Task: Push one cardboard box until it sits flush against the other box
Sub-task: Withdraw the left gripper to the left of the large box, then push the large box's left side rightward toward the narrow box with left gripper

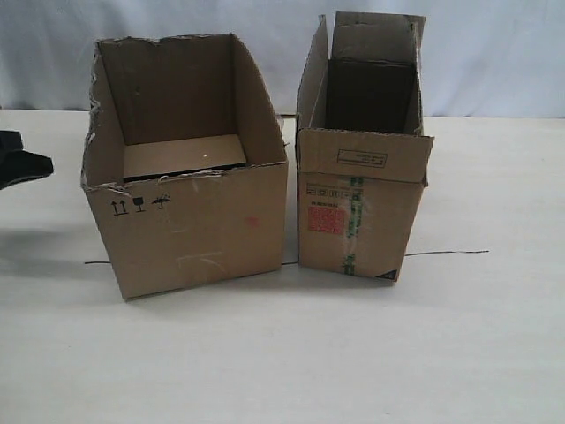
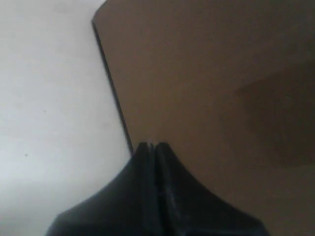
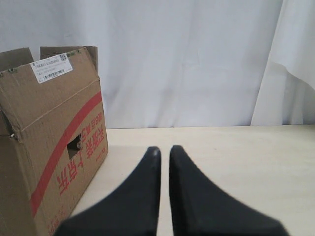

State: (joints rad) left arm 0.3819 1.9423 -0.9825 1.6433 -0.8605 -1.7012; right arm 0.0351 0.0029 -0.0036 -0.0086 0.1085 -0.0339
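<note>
White counter point(image 1: 282, 353) carries a wide torn-edged brown cardboard box point(image 1: 190, 221) just left of a narrower green-taped brown carton point(image 1: 357, 212), narrow gap between. Left end effector point(image 2: 151, 146) closed, tips a little short of the wide box's wall. Right end effector point(image 3: 164, 152) nearly closed, empty.

Plain brown cardboard box point(image 1: 190, 177); brown other box point(image 1: 357, 208) bears green tape, red label

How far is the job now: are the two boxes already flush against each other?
Nearly done. The cardboard box stands very close to the other box, yet a narrow gap shows between them low down and the wide box sits slightly turned. In hand: the left tool, closed, is a little short of a brown cardboard wall. The right tool stays clear. Left: close the gap and square the sides.
</note>
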